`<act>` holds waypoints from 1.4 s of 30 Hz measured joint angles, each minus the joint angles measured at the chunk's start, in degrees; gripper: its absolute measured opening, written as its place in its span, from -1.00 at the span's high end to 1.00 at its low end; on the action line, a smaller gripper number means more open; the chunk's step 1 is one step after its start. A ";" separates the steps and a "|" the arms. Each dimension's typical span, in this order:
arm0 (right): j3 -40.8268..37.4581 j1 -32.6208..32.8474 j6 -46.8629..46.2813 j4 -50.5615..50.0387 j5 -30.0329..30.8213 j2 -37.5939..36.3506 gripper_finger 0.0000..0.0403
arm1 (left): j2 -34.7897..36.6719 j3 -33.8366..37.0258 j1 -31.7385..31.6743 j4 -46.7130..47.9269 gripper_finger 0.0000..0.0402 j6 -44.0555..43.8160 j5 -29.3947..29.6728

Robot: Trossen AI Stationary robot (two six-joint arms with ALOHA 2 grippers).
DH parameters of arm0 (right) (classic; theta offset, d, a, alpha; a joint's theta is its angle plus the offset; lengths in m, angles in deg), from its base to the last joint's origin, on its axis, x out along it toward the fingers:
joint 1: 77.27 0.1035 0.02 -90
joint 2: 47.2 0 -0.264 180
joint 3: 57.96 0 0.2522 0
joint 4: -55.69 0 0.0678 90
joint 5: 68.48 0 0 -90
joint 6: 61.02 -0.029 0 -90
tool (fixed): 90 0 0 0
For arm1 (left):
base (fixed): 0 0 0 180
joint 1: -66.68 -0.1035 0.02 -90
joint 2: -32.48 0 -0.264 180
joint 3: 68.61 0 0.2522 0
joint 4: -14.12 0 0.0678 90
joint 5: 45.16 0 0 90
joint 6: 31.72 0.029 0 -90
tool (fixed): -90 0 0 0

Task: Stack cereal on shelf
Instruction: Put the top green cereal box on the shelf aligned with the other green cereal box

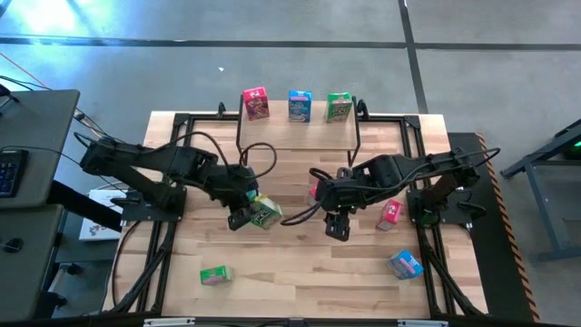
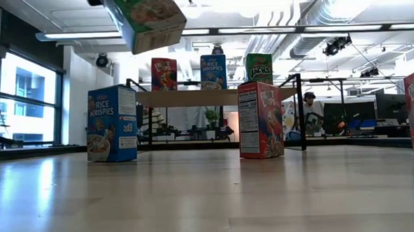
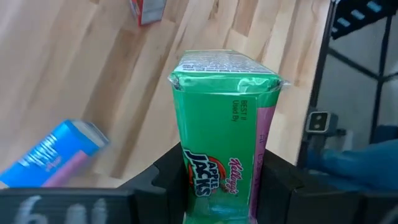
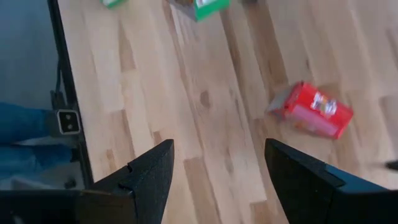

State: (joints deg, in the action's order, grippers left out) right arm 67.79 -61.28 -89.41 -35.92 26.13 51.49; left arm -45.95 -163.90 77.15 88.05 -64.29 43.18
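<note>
From overhead I have the left gripper [image 1: 243, 216] near the middle of the table [image 1: 300, 282], its jaws clamped on a green cereal box [image 1: 266, 212]; the left wrist camera shows that box [image 3: 225, 134] pinched between the two dark fingers [image 3: 168, 180], and in the low view it hangs tilted above the tabletop [image 2: 147, 17]. The right gripper [image 1: 338, 227] sits just beside it toward the right, over bare wood, with its jaws spread wide and nothing between them, as the right wrist camera confirms [image 4: 214, 180]. The shelf [image 1: 300, 136] stands at the far edge with three boxes upright in a row on top: red-pink [image 1: 256, 104], blue [image 1: 300, 105] and green [image 1: 339, 107]. On the table I count another green box [image 1: 215, 275] lying near the front left, a blue one [image 1: 406, 264] at the front right and a red-pink one [image 1: 391, 212] by the right arm; something red-pink shows under that arm, probably another box [image 1: 314, 191].
</note>
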 joint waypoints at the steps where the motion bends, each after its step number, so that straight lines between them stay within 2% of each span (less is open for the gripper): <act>1: 0.00 0.00 0.38 0.74 0.46 0.00 -0.21 | 0.00 0.00 -0.41 0.05 0.37 1.59 0.01; 11: 0.00 -0.95 0.67 8.09 2.99 0.00 -0.21 | 0.00 0.00 -4.77 0.05 0.37 15.22 -0.03; 22: 0.00 -4.83 11.57 20.15 3.84 0.00 -0.21 | 0.00 0.00 -8.32 -0.02 0.37 28.62 -0.01; 29: 0.00 -7.45 18.01 26.40 3.89 0.00 -0.21 | -0.02 -0.61 -9.51 -0.73 0.37 33.54 0.92; 42: 0.00 -10.09 22.02 30.92 3.86 0.00 -0.21 | -0.02 -7.05 -11.27 -3.93 0.37 40.69 3.86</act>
State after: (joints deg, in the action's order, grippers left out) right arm 67.79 -71.37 -67.39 -5.00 29.99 51.49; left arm -45.97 -170.95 65.88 84.12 -23.59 47.04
